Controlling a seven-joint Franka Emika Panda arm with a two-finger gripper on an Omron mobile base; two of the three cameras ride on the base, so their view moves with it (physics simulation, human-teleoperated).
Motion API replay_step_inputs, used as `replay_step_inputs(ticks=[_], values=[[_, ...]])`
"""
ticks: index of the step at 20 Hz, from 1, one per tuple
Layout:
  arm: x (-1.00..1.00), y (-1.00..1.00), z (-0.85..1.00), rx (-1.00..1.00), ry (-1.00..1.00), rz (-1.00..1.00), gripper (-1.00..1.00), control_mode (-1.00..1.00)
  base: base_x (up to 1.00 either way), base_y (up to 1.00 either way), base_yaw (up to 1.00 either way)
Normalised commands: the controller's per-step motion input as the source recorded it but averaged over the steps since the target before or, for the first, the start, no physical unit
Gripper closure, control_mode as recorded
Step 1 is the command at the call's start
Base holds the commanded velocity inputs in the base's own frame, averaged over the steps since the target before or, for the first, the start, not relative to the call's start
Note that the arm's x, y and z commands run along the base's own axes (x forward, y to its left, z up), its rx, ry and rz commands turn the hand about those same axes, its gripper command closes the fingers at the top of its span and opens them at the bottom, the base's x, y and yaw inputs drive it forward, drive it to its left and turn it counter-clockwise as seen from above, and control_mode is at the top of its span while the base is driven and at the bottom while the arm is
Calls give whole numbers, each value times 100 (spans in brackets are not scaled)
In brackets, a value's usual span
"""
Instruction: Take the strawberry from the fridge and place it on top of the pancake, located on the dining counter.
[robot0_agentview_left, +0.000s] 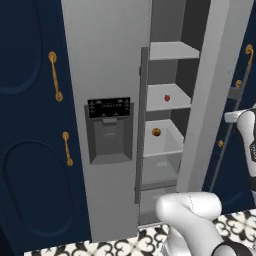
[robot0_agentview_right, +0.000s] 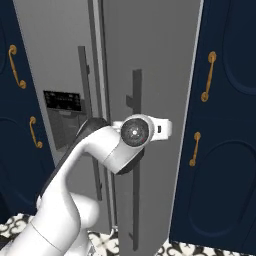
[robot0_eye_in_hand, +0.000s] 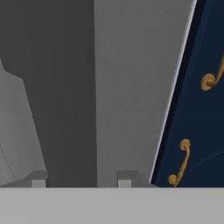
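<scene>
From my left base camera the fridge (robot0_agentview_left: 107, 75) stands with its right door swung open, shelves exposed. The strawberry (robot0_agentview_left: 167, 98) sits on the second white shelf, around the middle. One shelf below, an orange-brown ball (robot0_agentview_left: 156, 132) rests alone. The black dispenser panel (robot0_agentview_left: 109, 107) is on the closed left door. Navy cabinets (robot0_agentview_left: 30, 125) with gold handles flank the fridge.

In the right base camera I see the arm's wrist in front of the open grey door (robot0_agentview_right: 150, 65), beside its dark bar handle (robot0_agentview_right: 136, 150).

Hand camera: the gripper (robot0_eye_in_hand: 78, 178) faces the grey door surface, tips apart with nothing between them, fairly wide. A navy cabinet with gold handles shows at the right.
</scene>
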Motion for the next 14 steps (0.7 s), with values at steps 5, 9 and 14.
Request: replay_step_inputs(ticks=[5,9,14], values=[[-80,-12,15,-1,0,-11,-100,-100,0,0,0],[-64,47,67,-22,5,-13,-100,-100,0,0,0],[-8,91,39,-39,38,-8,-100,-100,0,0,0]])
